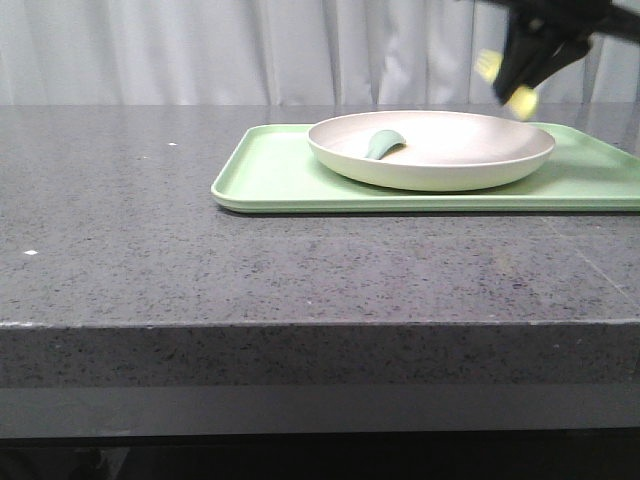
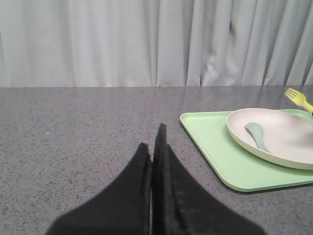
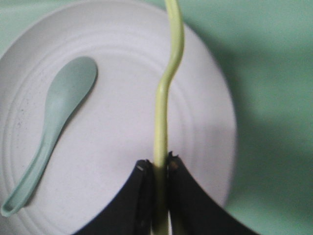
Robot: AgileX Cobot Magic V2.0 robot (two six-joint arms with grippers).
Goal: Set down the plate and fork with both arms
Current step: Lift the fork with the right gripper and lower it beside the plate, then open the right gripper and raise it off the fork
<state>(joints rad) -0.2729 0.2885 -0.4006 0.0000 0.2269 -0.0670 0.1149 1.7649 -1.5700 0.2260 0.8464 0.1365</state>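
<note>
The cream plate [image 1: 450, 155] rests on the light-green tray [image 1: 270, 180] at the right of the table, with a teal spoon [image 1: 382, 144] lying in it. My right gripper [image 1: 520, 75] hangs above the plate's right rim, shut on the pale-yellow fork [image 1: 488, 66]. In the right wrist view the fork's handle [image 3: 164, 107] is pinched between the fingers [image 3: 142, 196] over the plate [image 3: 112, 73], with the spoon [image 3: 54, 127] beside it. My left gripper [image 2: 152, 142] is shut and empty over bare table, left of the tray [image 2: 220, 152]. The fork's tines [image 2: 296, 97] show at the left wrist view's edge.
A dark speckled stone table [image 1: 150, 250] spreads left of the tray, with its front edge [image 1: 300, 325] near the camera. Grey curtains [image 1: 200, 50] hang behind the table. The tray runs past the front view's right edge.
</note>
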